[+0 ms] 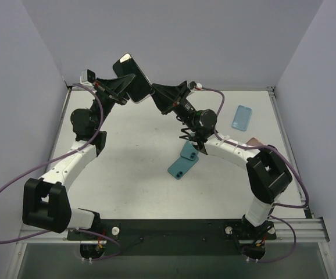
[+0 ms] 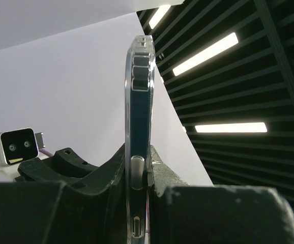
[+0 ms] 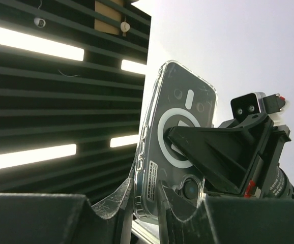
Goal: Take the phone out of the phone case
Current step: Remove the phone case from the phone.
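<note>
A dark phone [image 1: 132, 78] sits in a clear phone case [image 3: 180, 127] with a white ring on its back. It is held upright in the air above the table's far side. My left gripper [image 1: 124, 87] is shut across its faces from the left. In the left wrist view the phone [image 2: 138, 101] stands edge-on between the fingers of the left gripper [image 2: 139, 168]. My right gripper [image 1: 155, 94] is shut on the case from the right. In the right wrist view the right gripper [image 3: 146, 190] pinches the case's lower corner by the camera cutout.
A teal phone [image 1: 182, 164] lies on the white table [image 1: 133, 174] under the right arm. A light blue phone or case [image 1: 242, 117] lies at the back right, with a brownish item [image 1: 254, 141] nearby. Grey walls close in the left, back and right sides.
</note>
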Controlling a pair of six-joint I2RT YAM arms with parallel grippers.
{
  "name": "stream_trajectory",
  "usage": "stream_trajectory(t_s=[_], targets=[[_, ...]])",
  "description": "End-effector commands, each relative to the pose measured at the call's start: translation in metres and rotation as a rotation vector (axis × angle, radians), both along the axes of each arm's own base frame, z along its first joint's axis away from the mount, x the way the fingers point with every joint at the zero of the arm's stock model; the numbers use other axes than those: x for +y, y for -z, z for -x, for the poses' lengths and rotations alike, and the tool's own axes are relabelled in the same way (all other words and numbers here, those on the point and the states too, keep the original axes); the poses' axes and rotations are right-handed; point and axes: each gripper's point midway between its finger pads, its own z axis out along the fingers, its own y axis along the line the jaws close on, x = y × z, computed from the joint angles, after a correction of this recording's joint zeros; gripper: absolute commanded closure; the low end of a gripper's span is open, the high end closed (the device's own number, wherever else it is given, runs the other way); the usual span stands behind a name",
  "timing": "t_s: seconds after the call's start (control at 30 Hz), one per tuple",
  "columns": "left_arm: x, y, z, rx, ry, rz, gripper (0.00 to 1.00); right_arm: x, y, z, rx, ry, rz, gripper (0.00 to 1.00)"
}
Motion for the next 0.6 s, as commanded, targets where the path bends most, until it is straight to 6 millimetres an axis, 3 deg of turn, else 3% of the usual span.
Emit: stream_trajectory(t_s=[0.0, 0.23, 0.37, 0.57], targets=[[0.058, -0.134, 0.196, -0.696, 0.173, 0.343, 1.00, 0.054, 0.109, 0.013, 0.040, -0.083, 0.427, 1.00], [0.059, -0.133, 0.199, -0.693, 0.175, 0.341, 1.00, 0.051, 0.180, 0.016, 0.092, -0.034, 0.863, 1.00], [0.052, -0.132, 0.197, -0.670, 0.174, 0.299, 1.00, 0.049, 0.190, 0.016, 0.077, -0.034, 0.968, 1.00], [0.036, -0.118, 0.188, -0.609, 0.185, 0.224, 1.00, 0.048, 0.184, 0.013, 0.015, -0.032, 1.066, 0.99]])
